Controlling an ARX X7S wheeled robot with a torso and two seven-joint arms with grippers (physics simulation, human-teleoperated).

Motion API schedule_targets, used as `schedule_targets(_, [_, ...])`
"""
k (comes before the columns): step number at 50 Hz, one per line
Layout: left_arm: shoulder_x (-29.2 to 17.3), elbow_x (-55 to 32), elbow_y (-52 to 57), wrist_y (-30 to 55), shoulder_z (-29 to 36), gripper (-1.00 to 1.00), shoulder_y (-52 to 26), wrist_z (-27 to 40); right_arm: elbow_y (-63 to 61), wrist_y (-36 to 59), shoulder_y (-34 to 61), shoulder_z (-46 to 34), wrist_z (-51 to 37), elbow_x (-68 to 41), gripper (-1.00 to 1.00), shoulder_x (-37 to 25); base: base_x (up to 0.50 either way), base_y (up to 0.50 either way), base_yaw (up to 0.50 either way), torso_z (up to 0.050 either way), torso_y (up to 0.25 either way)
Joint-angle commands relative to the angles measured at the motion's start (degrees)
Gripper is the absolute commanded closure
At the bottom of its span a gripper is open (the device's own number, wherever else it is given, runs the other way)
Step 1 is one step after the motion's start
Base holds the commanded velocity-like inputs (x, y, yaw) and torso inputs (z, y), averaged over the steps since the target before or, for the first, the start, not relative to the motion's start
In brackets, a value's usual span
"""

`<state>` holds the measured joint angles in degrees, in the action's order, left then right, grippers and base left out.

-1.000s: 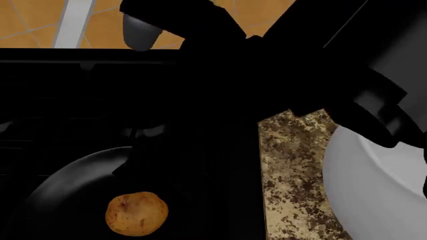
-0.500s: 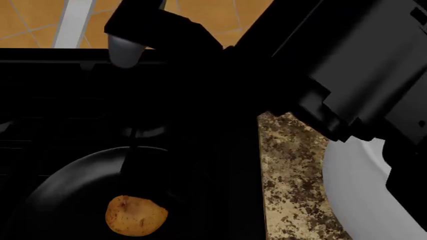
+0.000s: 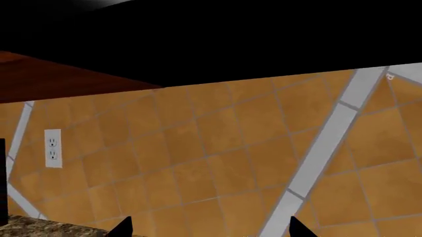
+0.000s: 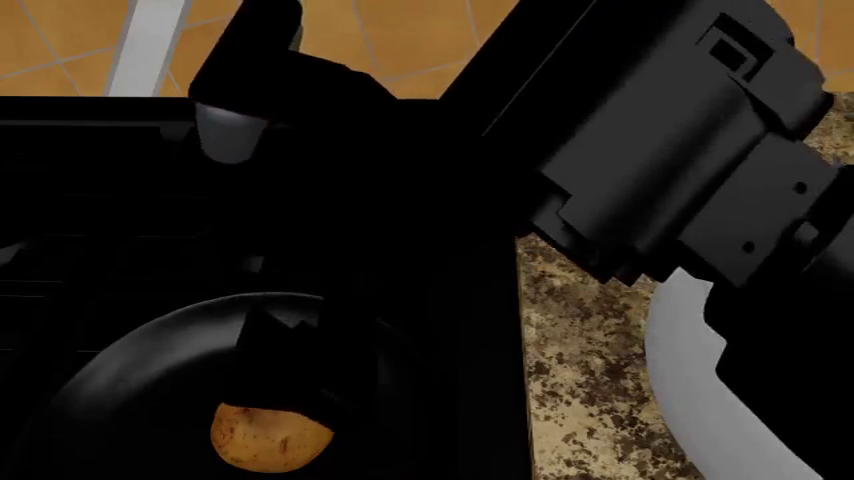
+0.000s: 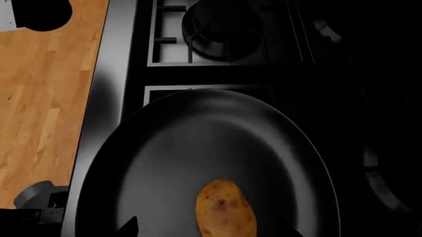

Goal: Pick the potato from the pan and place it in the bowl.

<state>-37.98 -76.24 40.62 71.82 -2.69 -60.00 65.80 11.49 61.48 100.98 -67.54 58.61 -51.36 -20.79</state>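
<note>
While the potato (image 5: 226,213) lies loose in the pan (image 5: 165,148), my right pincer (image 5: 211,232) hangs above it, spread wide; grasping and carrying to the bowl (image 4: 687,375) remain.

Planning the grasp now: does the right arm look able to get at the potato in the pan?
Probably yes. The right gripper hangs over the potato, which lies alone in the open pan with nothing between them.

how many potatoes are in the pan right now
1. The potato lies alone on the floor of the black pan, near the edge closest to the robot, under the right gripper. The gripper partly covers it in the head view.
</note>
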Motion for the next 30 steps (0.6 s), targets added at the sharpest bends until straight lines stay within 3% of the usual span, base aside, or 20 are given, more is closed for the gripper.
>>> schedule_targets(1, [-0.3,0.0,0.1,-0.3,0.2,-1.00,0.6,0.6,2.5,-3.0,-1.1,-1.8,2.0,1.9,-1.00,1.4,0.00,0.00,0.00,0.000,0.000])
schedule_targets(30, [-0.5,1.9,-0.4,-1.4,1.3,-1.00,2.0,0.9,13.3,-12.1,-2.9,-6.2,8.3,7.4,-1.00,6.0,0.00,0.00,0.00,0.000,0.000])
